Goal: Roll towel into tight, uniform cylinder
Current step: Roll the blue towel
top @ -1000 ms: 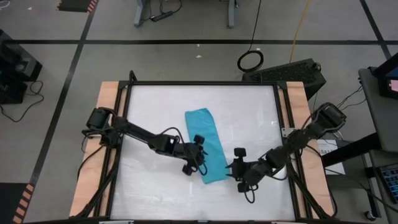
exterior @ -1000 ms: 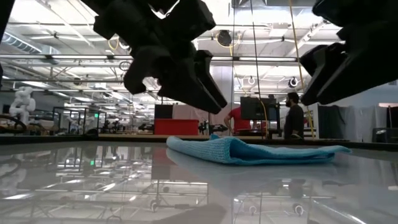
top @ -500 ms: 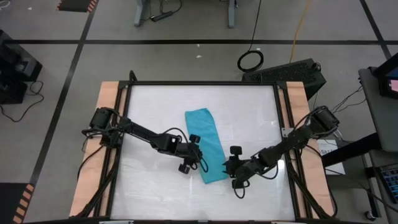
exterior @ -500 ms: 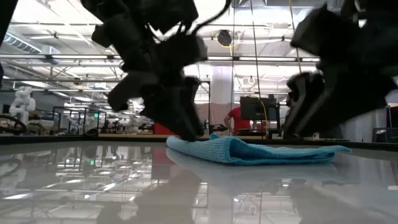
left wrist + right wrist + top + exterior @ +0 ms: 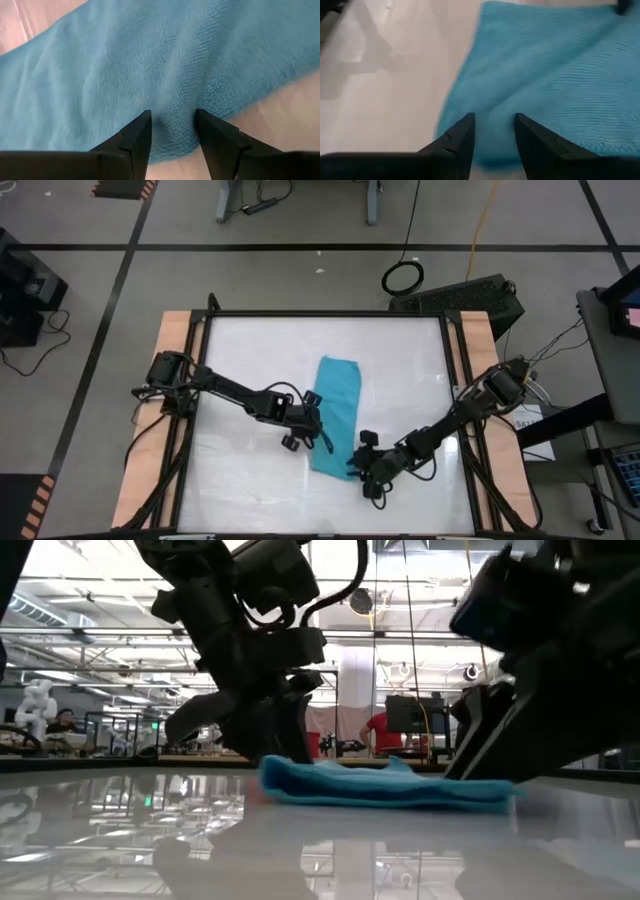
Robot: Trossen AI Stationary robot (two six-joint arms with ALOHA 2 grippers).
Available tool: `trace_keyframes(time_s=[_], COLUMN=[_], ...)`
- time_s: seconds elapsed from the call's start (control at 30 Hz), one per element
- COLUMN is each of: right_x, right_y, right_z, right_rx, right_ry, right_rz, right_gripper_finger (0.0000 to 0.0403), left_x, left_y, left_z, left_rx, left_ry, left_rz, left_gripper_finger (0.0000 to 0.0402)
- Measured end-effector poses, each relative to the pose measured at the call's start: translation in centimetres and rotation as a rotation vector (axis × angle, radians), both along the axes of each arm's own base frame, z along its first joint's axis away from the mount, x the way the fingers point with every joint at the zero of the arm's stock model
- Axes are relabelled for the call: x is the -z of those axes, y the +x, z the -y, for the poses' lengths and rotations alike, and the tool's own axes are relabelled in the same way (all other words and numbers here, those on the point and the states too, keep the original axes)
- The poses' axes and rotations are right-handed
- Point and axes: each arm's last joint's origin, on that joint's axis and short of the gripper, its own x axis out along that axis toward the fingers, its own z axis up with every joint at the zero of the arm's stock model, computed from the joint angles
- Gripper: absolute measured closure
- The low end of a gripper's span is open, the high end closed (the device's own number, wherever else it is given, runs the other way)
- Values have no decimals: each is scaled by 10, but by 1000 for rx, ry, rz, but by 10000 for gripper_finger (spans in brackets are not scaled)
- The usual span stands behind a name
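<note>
The turquoise towel [image 5: 338, 405] lies as a long folded strip on the white table [image 5: 240, 350], running from far to near, and looks low and flat in the low view [image 5: 390, 786]. My left gripper [image 5: 318, 424] stands open at the towel's left long edge, toward its near end, and slants down. My right gripper [image 5: 358, 461] stands open at the towel's near right corner, coming in low from the right. My left gripper sets both open fingertips [image 5: 142, 131] down on the towel's top face, just inside its edge [image 5: 220, 100], slanting down from the table's left. A stretch of cloth [image 5: 172, 117] lies between the tips, flat on the table. My right gripper rests both open fingertips [image 5: 466, 131] on the towel's top face beside its near corner [image 5: 455, 125], slanting down from the right. The cloth [image 5: 494, 125] between the tips lies on the table.
Wooden strips [image 5: 176, 345] and a dark frame run along the table's left and right sides. White tabletop lies bare on the far and left sides. People stand in the room beyond the table [image 5: 382, 730].
Both grippers have sunk onto the towel. The left has tipped further down at the left edge, and the right has gone left and down to the near right corner. The towel has turned a little, its far end shifting right, and it lies flatter.
</note>
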Motion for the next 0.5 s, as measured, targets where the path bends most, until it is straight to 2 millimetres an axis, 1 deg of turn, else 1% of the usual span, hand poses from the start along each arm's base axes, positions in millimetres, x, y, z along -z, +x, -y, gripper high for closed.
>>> trace_keyframes(time_s=[0.07, 0.17, 0.33, 0.43, 0.5], right_x=[-8, -25, -50, -54, -50], right_y=[2, 5, 4, 1, -3], right_z=[-3, -4, -6, -14, -19], right_rx=[-4, -12, -58, -145, -205], right_ry=[-24, -68, -200, -276, -335], right_rz=[13, 26, 19, 34, 23], right_gripper_finger=[271, 271, 271, 271, 271], left_x=[-1, -10, -37, -48, -52], left_y=[-1, -2, -4, -11, -14], left_z=[1, 4, 19, 30, 40], left_rx=[9, 2, 32, 56, 96], left_ry=[36, 69, 46, -18, -86], left_rz=[-6, 8, 95, 111, 106], left_gripper_finger=[240, 240, 240, 240, 240])
